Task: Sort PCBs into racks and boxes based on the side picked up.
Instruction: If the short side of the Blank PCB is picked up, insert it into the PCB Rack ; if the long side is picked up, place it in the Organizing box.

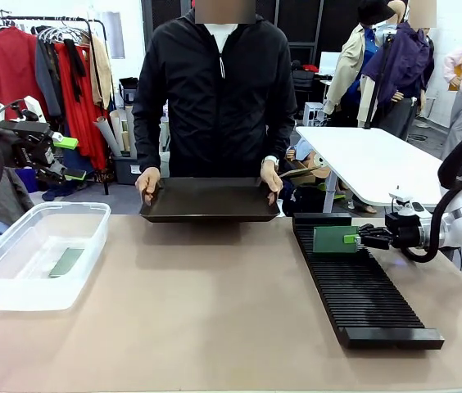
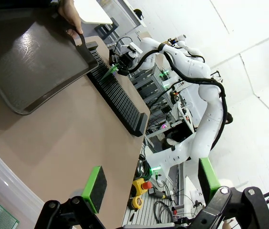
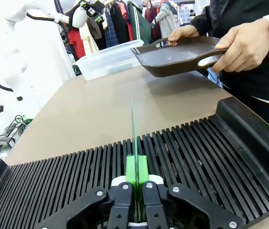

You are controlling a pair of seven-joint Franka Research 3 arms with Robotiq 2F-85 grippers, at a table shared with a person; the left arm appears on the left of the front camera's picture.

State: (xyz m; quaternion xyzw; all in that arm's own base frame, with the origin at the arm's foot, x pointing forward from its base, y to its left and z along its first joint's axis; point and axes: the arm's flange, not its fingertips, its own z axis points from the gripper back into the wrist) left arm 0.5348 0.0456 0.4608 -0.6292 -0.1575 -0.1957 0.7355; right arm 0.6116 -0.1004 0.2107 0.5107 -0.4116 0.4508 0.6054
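Clothing rails and a white desk back a tan table shared by two robot arms and a person in a black jacket. At the table's right end, a green PCB stands on edge over the far end of the long black slotted rack, pinched by the right gripper, whose green pads are clamped flat on the board's near edge. Seen from the right wrist, the board rises as a thin vertical blade in line with the grooves of the rack; that upright hold is presumably what lets it drop into a single narrow slot. Whether its lower edge is already seated cannot be told.

Across the table, a second PCB lies flat on the floor of the clear plastic box, the likely home for boards picked up by the other face. Raised above and behind that box, the left gripper carries nothing, its pads spread wide apart; the left wrist camera looks between its fingers along the table toward the rack.

At the far side, the person's hands grip both ends of a shallow black tray, tilted toward the robot.
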